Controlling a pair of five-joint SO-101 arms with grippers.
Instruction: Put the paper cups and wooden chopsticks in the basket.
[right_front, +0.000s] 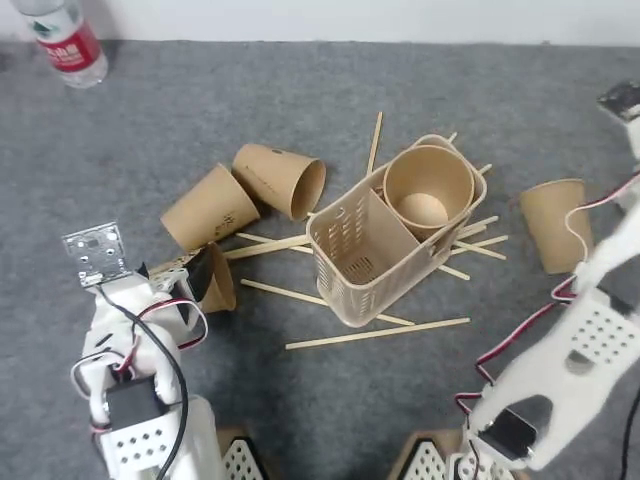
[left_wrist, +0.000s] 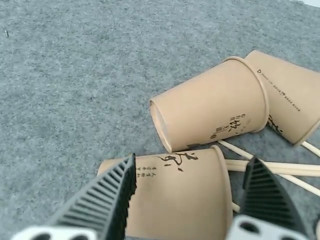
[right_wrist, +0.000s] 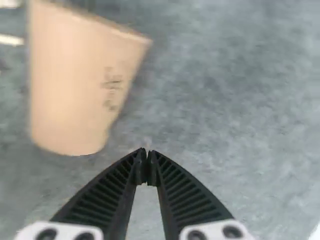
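Note:
A beige slotted basket (right_front: 352, 262) stands mid-table with one paper cup (right_front: 428, 185) upright in its far compartment. Two brown cups (right_front: 210, 208) (right_front: 280, 178) lie on their sides to its left. A third cup (right_front: 215, 280) lies nearer, between the fingers of my open left gripper (left_wrist: 192, 165); that cup (left_wrist: 180, 200) is not pinched. Wooden chopsticks (right_front: 375, 333) lie scattered around and under the basket. Another cup (right_front: 553, 225) lies right of the basket. My right gripper (right_wrist: 145, 161) is shut and empty, just off this cup (right_wrist: 75, 85).
A plastic water bottle (right_front: 65, 40) stands at the far left corner. The grey carpet (right_front: 480, 80) is open behind the basket. The right arm (right_front: 590, 340) stretches along the right edge, with its cables hanging beside it.

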